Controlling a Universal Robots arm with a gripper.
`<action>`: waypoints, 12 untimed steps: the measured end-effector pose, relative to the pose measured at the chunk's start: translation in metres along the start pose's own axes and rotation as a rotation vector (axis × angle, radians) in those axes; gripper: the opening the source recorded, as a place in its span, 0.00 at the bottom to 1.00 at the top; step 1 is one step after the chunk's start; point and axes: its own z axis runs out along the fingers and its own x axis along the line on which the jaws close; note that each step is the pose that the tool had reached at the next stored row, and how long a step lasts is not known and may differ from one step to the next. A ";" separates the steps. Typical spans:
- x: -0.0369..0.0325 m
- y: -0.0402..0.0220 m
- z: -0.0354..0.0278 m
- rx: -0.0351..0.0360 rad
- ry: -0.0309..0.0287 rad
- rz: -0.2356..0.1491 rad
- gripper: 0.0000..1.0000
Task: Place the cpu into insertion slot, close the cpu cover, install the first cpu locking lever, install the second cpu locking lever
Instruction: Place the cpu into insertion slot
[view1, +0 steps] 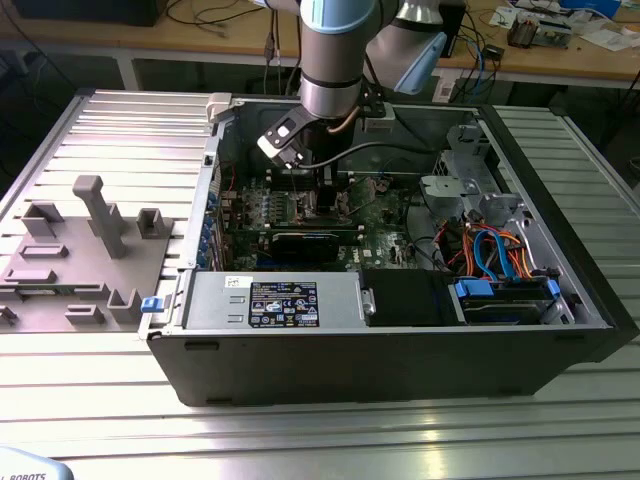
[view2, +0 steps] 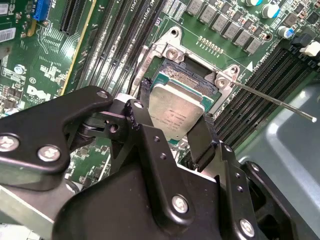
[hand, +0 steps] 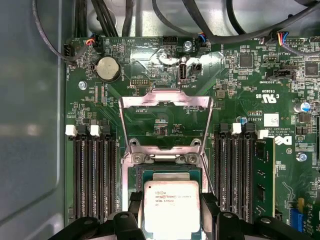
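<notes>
Black gripper (view2: 175, 116) fingers (view2: 201, 140) sat closest to the lens in both wrist views. They were clamped on two opposite edges of the chip (view2: 176, 111), so the chip lay squarely between them. It was a flat square with a dull silver metal top and faint print, face up. Being square, it had no long axis, and its edges ran roughly in line with the socket (hand: 170, 171). It lay over part of that dark, silver-rimmed socket in the green circuit board (hand: 240, 85); whether it rested in it could not be told. Beyond the socket, the thin silvery cover (hand: 165, 99), a frame with a large square cut-out, stood swung open. Long black memory slots (hand: 92, 175) flanked the socket on both sides. From the exterior view's left to its right came a grey tray (view1: 90, 300) of moulded blocks, the open computer case (view1: 400, 350) with the arm (view1: 335, 60) reaching down into it, and blue cables (view1: 495, 250).
</notes>
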 end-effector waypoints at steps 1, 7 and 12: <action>0.0000 -0.0002 0.0008 0.0000 0.0000 0.000 0.54; -0.0001 -0.0022 0.0051 0.0001 0.0000 0.000 0.54; -0.0001 -0.0040 0.0084 0.0000 0.0000 0.000 0.54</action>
